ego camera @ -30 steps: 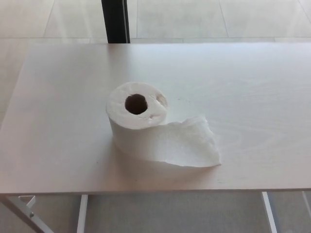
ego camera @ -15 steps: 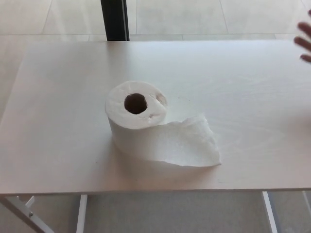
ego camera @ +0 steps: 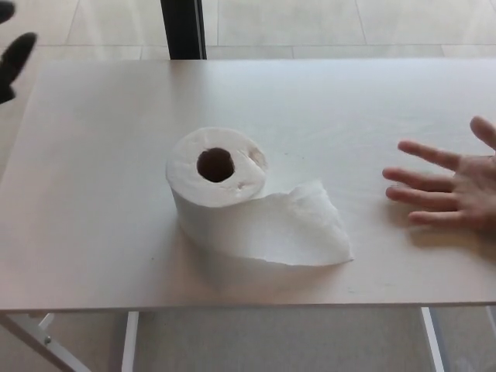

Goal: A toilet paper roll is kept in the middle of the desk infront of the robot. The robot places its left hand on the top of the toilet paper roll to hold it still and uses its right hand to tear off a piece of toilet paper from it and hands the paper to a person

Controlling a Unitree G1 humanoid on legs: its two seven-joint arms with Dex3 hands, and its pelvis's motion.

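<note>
The soft white toilet paper roll [ego camera: 215, 186] stands on end mid-bench, core hole up, its crinkled loose sheet [ego camera: 298, 230] trailing toward four o'clock across the smooth pale bench [ego camera: 325, 101]. At ten o'clock only black fingertips of the left hand [ego camera: 12, 58] show; whether they're spread, I can't tell. A person's hand [ego camera: 457, 186] lies flat at three o'clock, fingers splayed.

Pale tile floor [ego camera: 310, 23] behind, w/ dark vertical post [ego camera: 183, 29] standing at far edge, centre-left.

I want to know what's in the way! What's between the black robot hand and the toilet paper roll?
Nothing: the head view shows only bare desk between the left hand and the toilet paper roll.
</note>
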